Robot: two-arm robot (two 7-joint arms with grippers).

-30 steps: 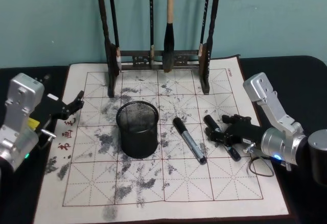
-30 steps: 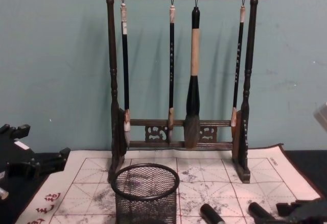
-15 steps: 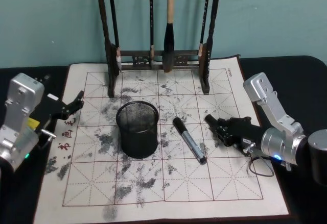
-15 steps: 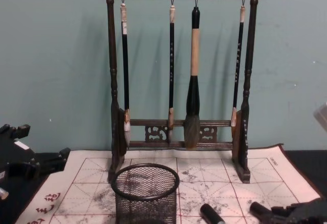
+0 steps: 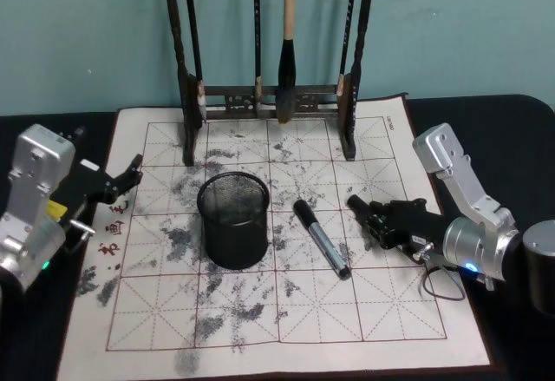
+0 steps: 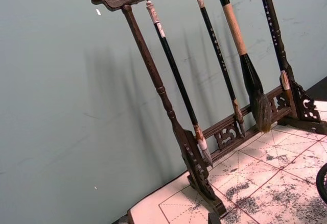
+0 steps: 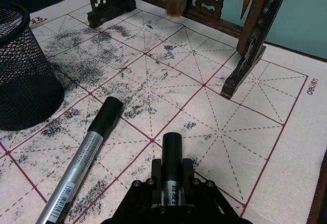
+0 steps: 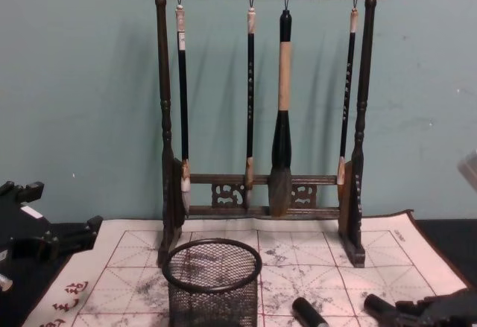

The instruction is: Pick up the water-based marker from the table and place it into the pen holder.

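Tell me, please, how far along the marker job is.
Done: the right gripper has its jaws closed on a black marker lying low on the mat. In hand: that grip, with no lift visible yet. Left: raising it, carrying it to the mesh cup, which looks empty, and dropping it in. A second, silver marker lies loose beside the cup. The left gripper sits idle at the mat's left edge.

Black table, covered by ink-blotted gridded mat. On mat: black marker within right gripper, silver marker just left of it, pen holder farther left, brush rack beyond.
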